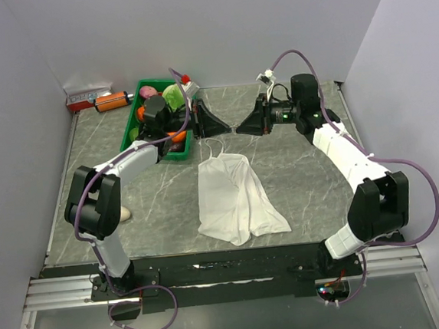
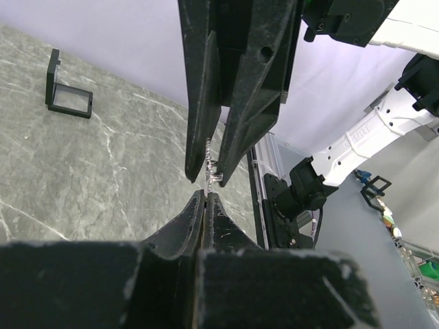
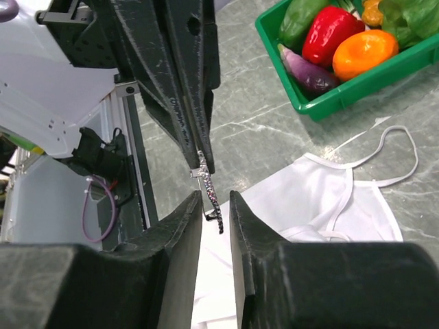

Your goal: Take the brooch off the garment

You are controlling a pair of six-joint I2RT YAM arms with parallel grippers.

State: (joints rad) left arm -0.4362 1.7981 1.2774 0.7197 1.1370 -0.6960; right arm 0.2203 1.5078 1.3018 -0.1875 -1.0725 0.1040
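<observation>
Hanging from the left end effector (image 2: 206, 197), whose fingers are pinched together on its upper end, the brooch (image 3: 210, 188) is a thin glittering bar held in the air, apart from the garment (image 1: 234, 198). The right end effector (image 3: 215, 195) has its fingers apart on either side of the bar, seemingly not touching it. The garment lies crumpled on the surface (image 1: 305, 172), straps toward the green bin (image 3: 329, 103).

Left claw (image 1: 230, 130) meets right claw (image 1: 242, 129) tip-to-tip beyond garment (image 1: 230, 198).
</observation>
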